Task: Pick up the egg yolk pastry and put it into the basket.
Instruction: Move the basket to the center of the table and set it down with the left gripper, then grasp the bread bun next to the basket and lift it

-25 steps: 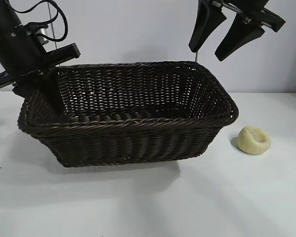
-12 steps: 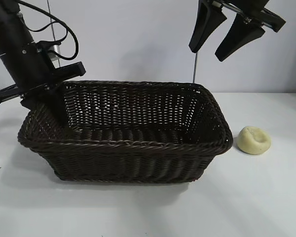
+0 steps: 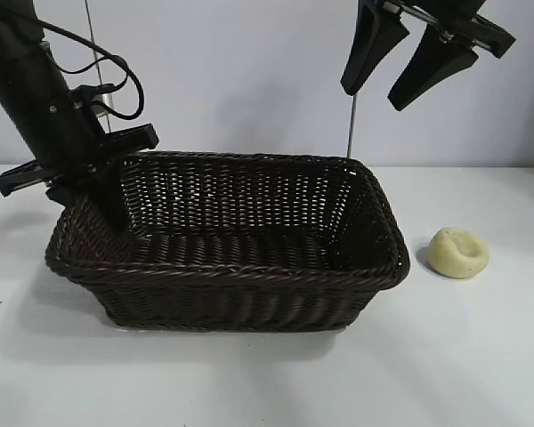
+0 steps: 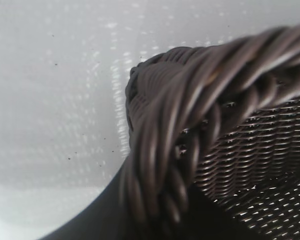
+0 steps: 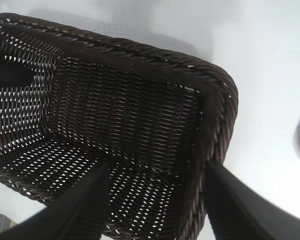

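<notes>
From where I sit, the main job is not yet done: the egg yolk pastry (image 3: 458,253) lies untouched on the white table (image 3: 481,356), just beside the basket (image 3: 227,267) at its right end and apart from the rim, and nothing is inside the basket. My left gripper (image 3: 102,191) is down at the basket's left end; the left wrist view is filled with the braided rim passing between its fingers, so I judge it clamped on that rim, with one finger reaching down inside the wicker wall. My right gripper (image 3: 409,67) hangs high above the basket's right rear corner, fingers spread wide and holding nothing. What is left, I judge, is the whole pick: bring the right gripper over to the pastry, close on it, and carry it across the rim.
</notes>
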`<state>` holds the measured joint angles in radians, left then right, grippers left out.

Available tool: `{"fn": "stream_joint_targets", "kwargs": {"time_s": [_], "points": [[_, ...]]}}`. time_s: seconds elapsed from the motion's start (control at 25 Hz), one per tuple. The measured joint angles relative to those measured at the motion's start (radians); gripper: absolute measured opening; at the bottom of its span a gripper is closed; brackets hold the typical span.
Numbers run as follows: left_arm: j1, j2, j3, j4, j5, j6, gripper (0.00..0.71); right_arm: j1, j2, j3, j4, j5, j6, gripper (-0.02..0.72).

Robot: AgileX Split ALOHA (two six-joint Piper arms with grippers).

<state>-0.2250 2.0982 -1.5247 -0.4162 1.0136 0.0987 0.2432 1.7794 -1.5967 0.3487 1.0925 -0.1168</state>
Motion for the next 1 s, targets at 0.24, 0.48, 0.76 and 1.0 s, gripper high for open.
{"fn": "stream_joint_targets", "kwargs": {"time_s": [0.24,0.48,0.76,1.0], "points": [[0.0,0.0,0.0,-0.011,0.0,0.0,0.223,0.0,0.0,0.0,0.0,0.0,0.0,0.413],[0.0,0.0,-0.008,-0.023,0.0,0.0,0.517,0.0,0.0,0.0,0.0,0.0,0.0,0.413],[0.0,-0.046,-0.009,0.017,0.022,0.0,0.551,0.0,0.0,0.0,-0.001,0.001,0.0,0.413],[0.0,-0.131,-0.012,0.029,0.069,0.0,0.552,0.0,0.0,0.0,-0.001,0.001,0.0,0.413]]}}
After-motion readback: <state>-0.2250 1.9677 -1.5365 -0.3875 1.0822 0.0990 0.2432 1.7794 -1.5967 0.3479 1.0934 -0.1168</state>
